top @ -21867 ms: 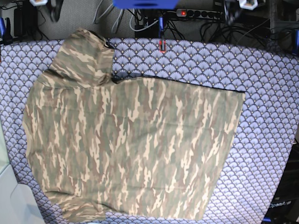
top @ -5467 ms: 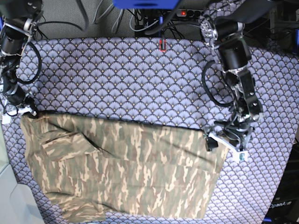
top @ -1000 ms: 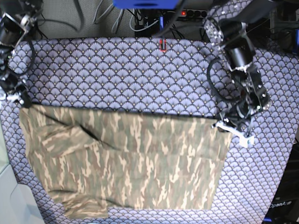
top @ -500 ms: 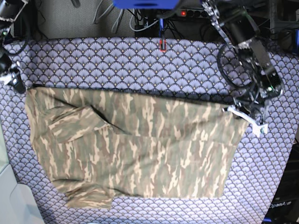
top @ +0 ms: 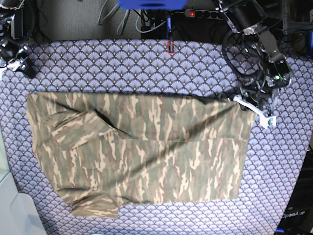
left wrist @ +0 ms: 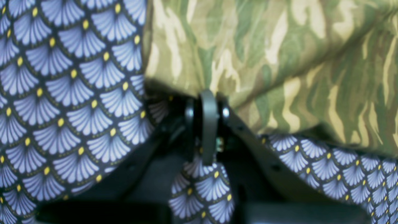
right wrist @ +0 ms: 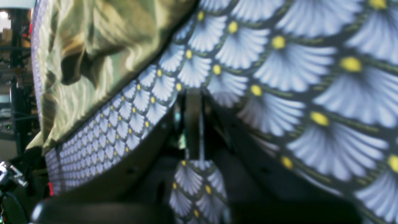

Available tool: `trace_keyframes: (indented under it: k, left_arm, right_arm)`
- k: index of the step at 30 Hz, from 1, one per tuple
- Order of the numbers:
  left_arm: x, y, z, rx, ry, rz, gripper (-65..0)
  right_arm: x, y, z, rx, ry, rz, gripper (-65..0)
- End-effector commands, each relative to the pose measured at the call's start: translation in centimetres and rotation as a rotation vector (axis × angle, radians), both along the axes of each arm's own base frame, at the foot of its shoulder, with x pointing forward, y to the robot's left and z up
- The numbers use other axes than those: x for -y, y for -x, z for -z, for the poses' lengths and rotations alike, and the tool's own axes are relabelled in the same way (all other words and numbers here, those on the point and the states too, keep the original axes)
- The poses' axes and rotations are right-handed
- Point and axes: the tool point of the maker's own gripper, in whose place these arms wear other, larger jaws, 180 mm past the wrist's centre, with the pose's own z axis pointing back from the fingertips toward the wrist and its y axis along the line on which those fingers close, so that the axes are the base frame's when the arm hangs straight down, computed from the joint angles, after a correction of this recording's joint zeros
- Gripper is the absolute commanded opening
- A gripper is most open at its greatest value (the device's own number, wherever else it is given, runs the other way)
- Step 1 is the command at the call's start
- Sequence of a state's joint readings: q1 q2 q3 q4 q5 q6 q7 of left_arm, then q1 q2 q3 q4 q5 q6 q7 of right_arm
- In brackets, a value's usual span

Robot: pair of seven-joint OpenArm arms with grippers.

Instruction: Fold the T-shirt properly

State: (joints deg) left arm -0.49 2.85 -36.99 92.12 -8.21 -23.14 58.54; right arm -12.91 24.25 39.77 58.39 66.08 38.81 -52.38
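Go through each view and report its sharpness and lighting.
Base view: sharp, evenly lit, T-shirt print crisp. Left wrist view: slightly soft, left gripper dark in shadow. Right wrist view: heavily blurred near the lens on the patterned cloth, right gripper dim.

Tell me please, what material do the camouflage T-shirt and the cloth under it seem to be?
The T-shirt looks like soft, matte woven or knit fabric: it creases and drapes in folds. The purple scallop-patterned cloth seems a thin printed textile, lying flat with a faint sheen.
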Motion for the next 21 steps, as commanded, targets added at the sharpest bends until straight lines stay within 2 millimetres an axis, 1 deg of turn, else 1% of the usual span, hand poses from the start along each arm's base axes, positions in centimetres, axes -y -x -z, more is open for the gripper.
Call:
trace_keyframes:
  k: [1, 6, 12, 14, 17, 19, 21]
  left_arm:
    - [-0.4, -1.1, -1.4, 0.051, -0.012, -0.002, -64.2]
    - [-0.3, -1.2, -1.4, 0.053, -0.009, -0.002, -64.2]
    - [-0.3, -1.4, -1.6, 0.058, -0.008, -0.002, -64.2]
    - [-0.3, -1.5, -1.8, 0.064, -0.012, 0.0, -64.2]
    - [-0.2, -2.1, -2.1, 0.075, -0.009, 0.0, -64.2]
    - [-0.2, -2.2, -2.2, 0.078, -0.008, 0.0, -64.2]
    - [-0.2, -2.2, -2.2, 0.078, -0.008, 0.0, -64.2]
  right_arm:
    - [1.0, -0.9, -1.6, 0.054, 0.026, -0.005, -60.1]
    - [-0.2, -1.1, -1.0, 0.067, -0.012, 0.016, -50.6]
    - [-0.9, -0.9, -0.7, 0.04, -0.028, -0.018, -32.9]
    - [-1.0, -0.8, -0.6, 0.033, -0.031, -0.027, -28.5]
    - [-1.1, -1.9, -1.2, 0.055, -0.032, -0.033, -25.7]
    - [-1.1, -2.2, -1.3, 0.063, -0.032, -0.034, -25.8]
    - [-1.2, -3.2, -1.8, 0.084, -0.029, -0.038, -25.8]
